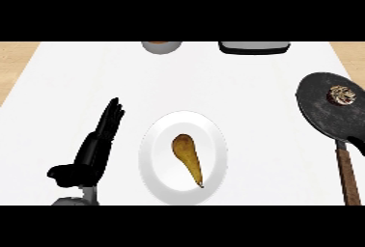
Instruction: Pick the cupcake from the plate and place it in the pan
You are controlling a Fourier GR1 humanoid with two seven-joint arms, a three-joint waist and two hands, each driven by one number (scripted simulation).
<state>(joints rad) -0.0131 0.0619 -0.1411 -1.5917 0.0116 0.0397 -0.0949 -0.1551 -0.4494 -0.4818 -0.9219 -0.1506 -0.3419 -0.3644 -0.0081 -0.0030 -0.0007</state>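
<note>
A white counter [85,77] fills most of the frame, with a strip of tan wood showing along its upper left and upper right corners. In the lower left, the left hand [96,144] rises from the bottom edge on a grey forearm, its black fingers straight and pressed side by side, pointing toward the top of the frame, with the thumb sticking out to the left low down; it holds nothing and sits just left of the plate without touching it. The white plate [160,183] lies in the lower centre, looking taller than wide, and on it rests a brown pear [188,155], its fat end toward the upper left and its thin stem end pointing to the lower right. At the right edge of the frame sits the dark round pan [324,113], its brown handle running down toward the lower right corner. The cupcake [343,95] is inside the pan, in its upper right part, close to the rim, a small brown and pale mottled lump. A bit of the right hand shows at the right edge, by the pan's lower right rim. Along the top edge, a pale rounded bowl [161,46] is cut off in the upper centre, and to its right a dark tray-like object [254,48] with a light inside is also cut off by the frame.
</note>
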